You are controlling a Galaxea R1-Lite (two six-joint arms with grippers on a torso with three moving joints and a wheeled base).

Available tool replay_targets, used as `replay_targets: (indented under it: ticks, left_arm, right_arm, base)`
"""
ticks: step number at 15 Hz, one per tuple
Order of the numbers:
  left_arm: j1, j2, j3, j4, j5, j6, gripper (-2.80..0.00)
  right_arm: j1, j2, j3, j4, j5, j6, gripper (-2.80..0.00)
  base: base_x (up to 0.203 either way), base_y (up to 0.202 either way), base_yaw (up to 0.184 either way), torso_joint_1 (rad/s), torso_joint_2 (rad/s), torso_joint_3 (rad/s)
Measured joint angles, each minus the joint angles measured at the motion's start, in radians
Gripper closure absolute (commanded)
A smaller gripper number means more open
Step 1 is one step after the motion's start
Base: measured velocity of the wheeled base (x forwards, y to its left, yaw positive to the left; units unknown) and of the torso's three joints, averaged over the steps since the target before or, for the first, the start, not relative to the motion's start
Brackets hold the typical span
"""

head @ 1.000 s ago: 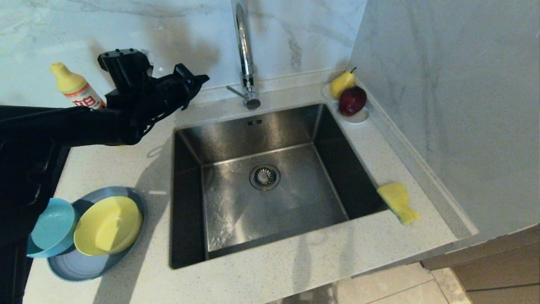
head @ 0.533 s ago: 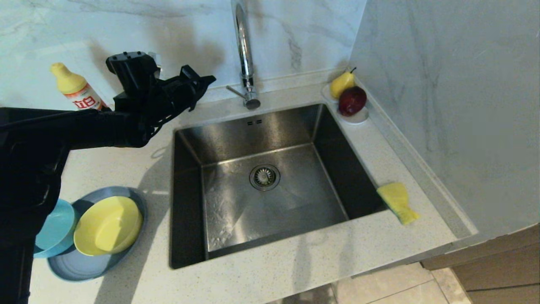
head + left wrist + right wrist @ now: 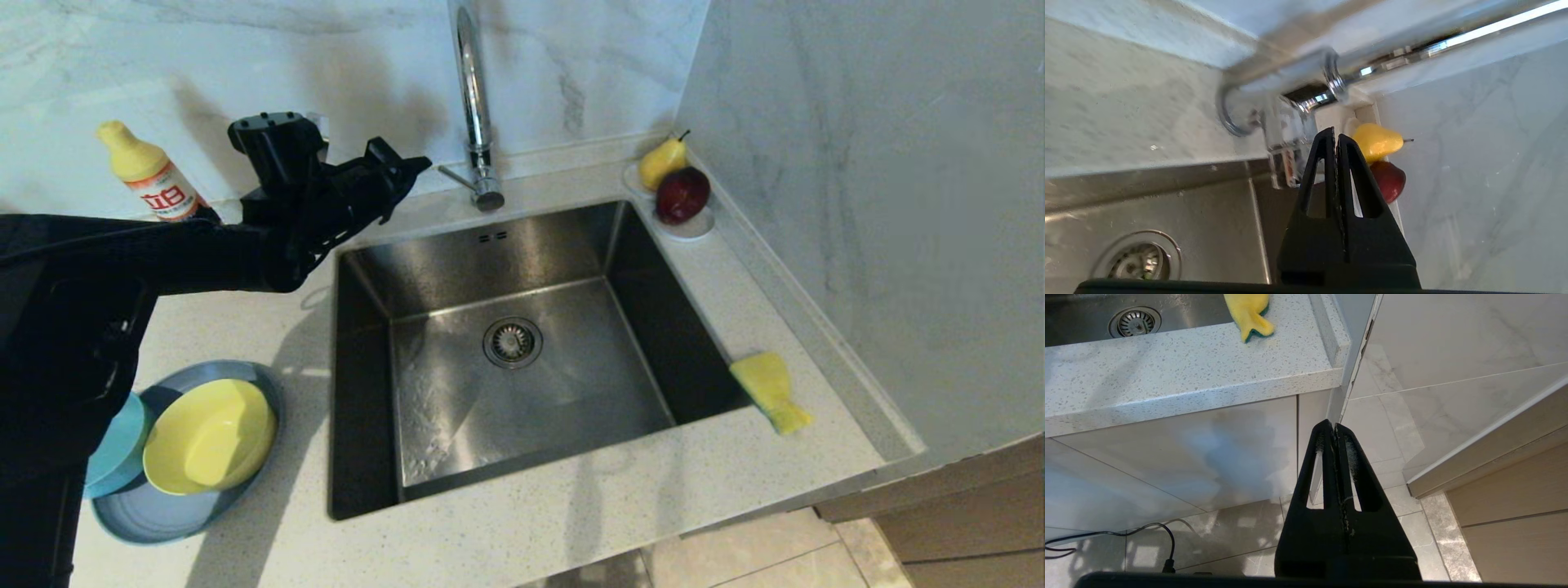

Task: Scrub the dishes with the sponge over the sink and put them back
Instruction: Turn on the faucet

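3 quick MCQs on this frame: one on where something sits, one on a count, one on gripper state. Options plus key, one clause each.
1. Where is the sponge?
A. on the counter at the sink's right edge
B. inside the yellow bowl
C. in the left gripper

2. How many bowls sit on the grey-blue plate?
A. none
B. two
C. four

3. How is the left gripper?
A. open around the tap
B. shut on the sponge
C. shut, holding nothing

Key:
1. A, it lies on the counter beside the sink.
2. B, the yellow bowl and the teal-blue bowl.
3. C, the left wrist view shows its fingers pressed together, empty.
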Motion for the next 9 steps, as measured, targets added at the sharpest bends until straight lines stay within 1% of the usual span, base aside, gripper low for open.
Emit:
replay_targets:
  ticks: [3, 9]
  left_arm:
    - [-0.003, 0.001, 0.000, -0.016, 0.001, -0.012, 0.00]
    - [-0.013, 0.003, 0.000, -0.021, -0.001, -0.011, 0.00]
  right_arm:
    - [0.000, 0.000, 0.000, 0.000, 0.000, 0.000, 0.00]
    - [0.000, 0.000, 0.000, 0.000, 0.000, 0.000, 0.00]
  base:
    - [0.000, 0.000, 0.000, 0.000, 0.00, 0.000]
    - [0.000, 0.000, 0.000, 0.000, 0.00, 0.000]
